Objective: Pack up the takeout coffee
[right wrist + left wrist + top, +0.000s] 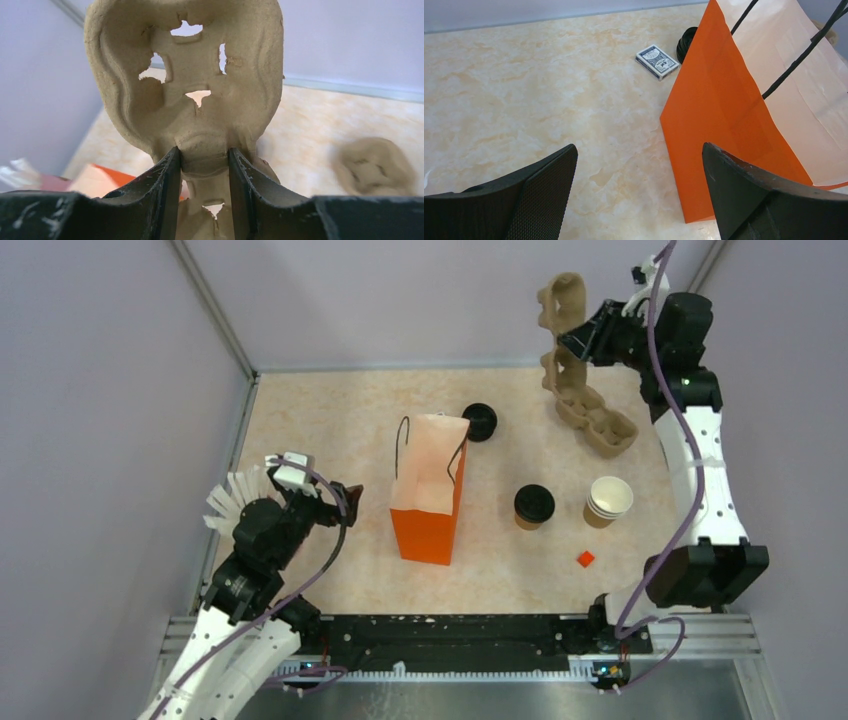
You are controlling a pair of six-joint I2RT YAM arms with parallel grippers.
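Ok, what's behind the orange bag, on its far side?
Black lids sit just behind the orange bag; the left wrist view also shows a small blue card box beside them. From above, the bag hides that box.

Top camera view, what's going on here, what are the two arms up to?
The right gripper has its jaws shut on a pulp carrier, held upright at the far right of the table. The left gripper hangs open and empty beside the upright orange bag. The takeout coffee, lid on, stands on the table right of the bag, not yet packed.
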